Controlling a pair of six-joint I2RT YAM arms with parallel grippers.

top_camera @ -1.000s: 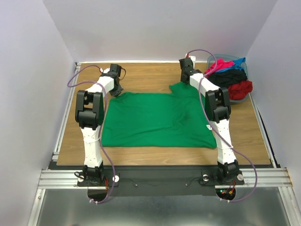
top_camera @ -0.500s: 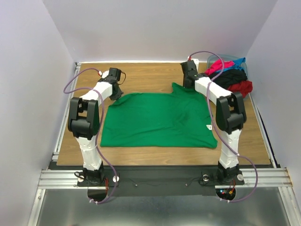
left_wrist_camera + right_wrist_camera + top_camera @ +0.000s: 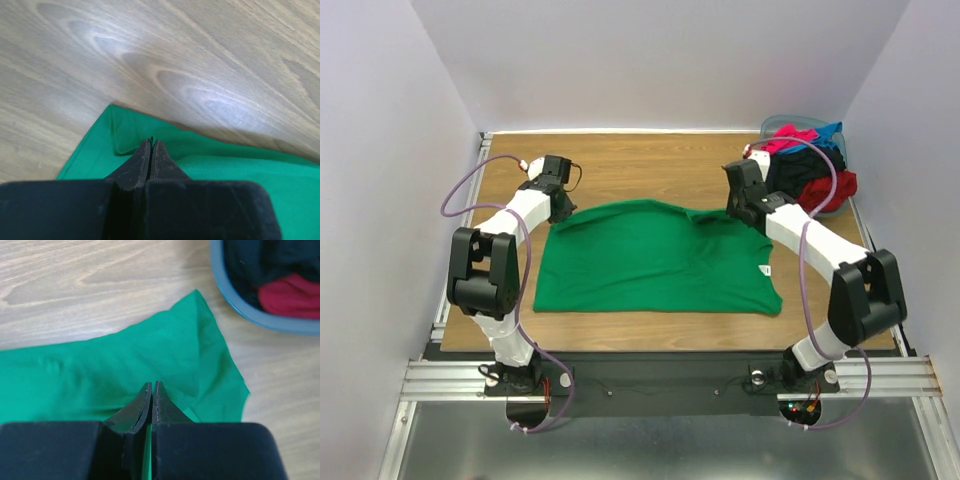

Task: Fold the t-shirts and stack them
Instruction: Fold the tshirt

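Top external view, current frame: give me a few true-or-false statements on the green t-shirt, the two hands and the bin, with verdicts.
1. The green t-shirt lies spread on the table. True.
2. Both hands are wide open. False: the left hand and the right hand are each shut on the shirt's far edge.
3. The bin holds other shirts. True.
4. A folded stack sits on the table. False: no stack is visible; the green t-shirt is the only one outside the bin.
5. The bin stands at the near left corner. False: it is at the far right corner.
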